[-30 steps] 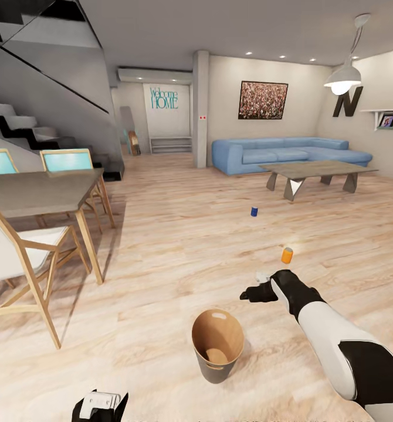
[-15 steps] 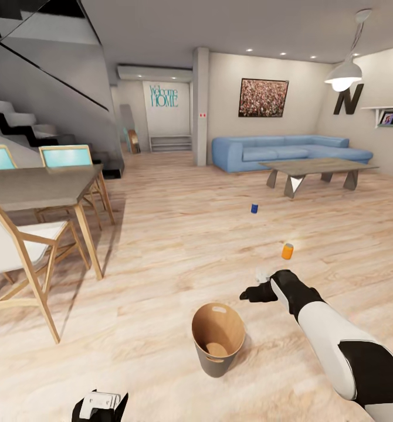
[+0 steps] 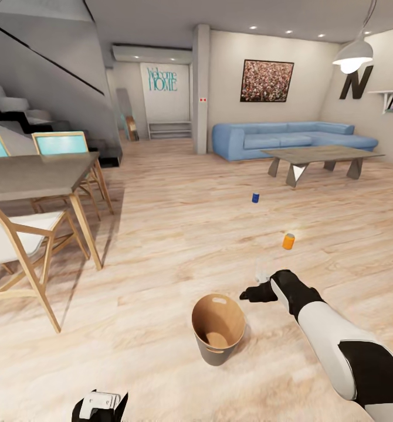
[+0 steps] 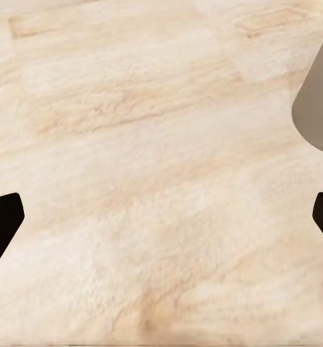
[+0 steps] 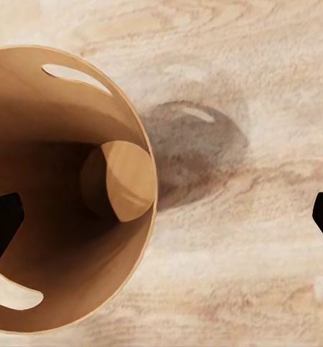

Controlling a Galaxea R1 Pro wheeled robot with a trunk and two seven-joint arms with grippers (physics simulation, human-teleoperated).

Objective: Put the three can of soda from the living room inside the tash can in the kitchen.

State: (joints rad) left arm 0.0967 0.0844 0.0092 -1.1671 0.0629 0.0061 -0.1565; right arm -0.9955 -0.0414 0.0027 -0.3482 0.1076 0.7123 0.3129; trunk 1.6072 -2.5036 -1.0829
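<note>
I'm looking out over the pale wood-plank floor (image 3: pixel 179 234) of an open room. The small round tapered bin, grey outside and tan-brown inside (image 3: pixel 218 337), stands upright on the floor right in front of me, its slot-shaped cut-outs near the rim. My right claw (image 3: pixel 252 293) hangs out on the black-and-white arm, above the floor just beside the bin's rim on its far right side. From the right wrist camera I see down into the bin (image 5: pixel 60 188), its round bottom bare, and the two dark fingertips (image 5: pixel 2 224) sit at opposite edges of that picture, so the right claw is spread wide with nothing between them.

My left claw (image 3: pixel 100 404) sits low at the near edge of the head view, well apart from the bin. Its wrist camera shows bare floor (image 4: pixel 154 181), with the dark fingertips (image 4: pixel 2 224) far apart there too: spread, empty.

Now the cans. A small orange drink cylinder with a silvery top (image 3: pixel 288 241) stands on the floor beyond my right claw, apart from it. Farther out, a small dark blue drink cylinder (image 3: pixel 255 198) stands on the floor, near the low grey coffee table (image 3: pixel 319 155). Behind that is the blue corner sofa (image 3: pixel 290 139). On my left stand a grey dining table (image 3: pixel 38 176) and wooden chairs with white seats (image 3: pixel 14 234).
</note>
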